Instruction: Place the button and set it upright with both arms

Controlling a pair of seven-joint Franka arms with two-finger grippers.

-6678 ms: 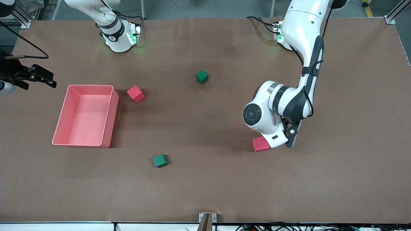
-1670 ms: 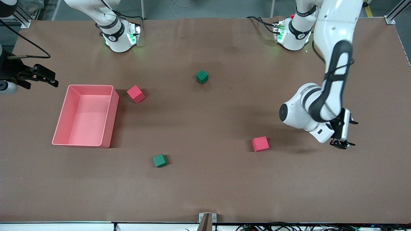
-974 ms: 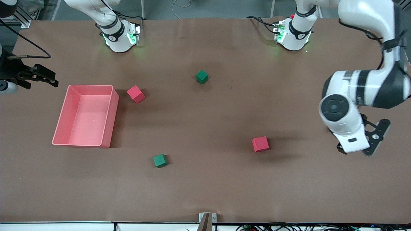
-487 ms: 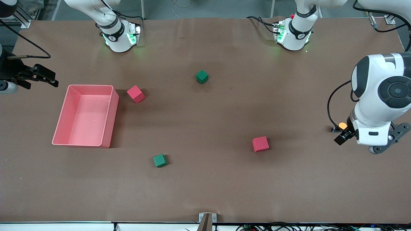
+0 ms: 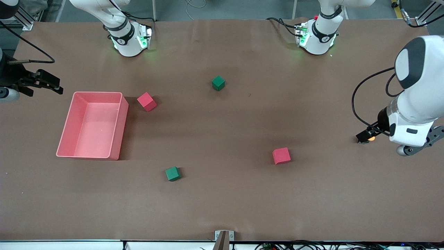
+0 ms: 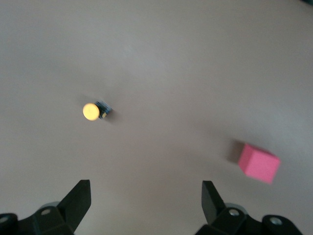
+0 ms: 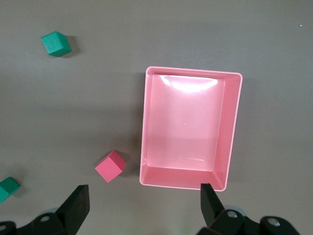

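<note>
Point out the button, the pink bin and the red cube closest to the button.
button (image 6: 91,111), left wrist view, on its orange cap.
pink bin (image 5: 117,130), front view, on its side wall.
red cube (image 5: 281,156), front view, on its top face.

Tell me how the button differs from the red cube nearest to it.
The button has a round orange cap on a short dark body; the red cube is square-sided and one colour all over. The button is much smaller than the red cube. The button lies tipped on its side, while the red cube sits flat on one face. Both rest free on the table toward the left arm's end, untouched by any gripper.
</note>
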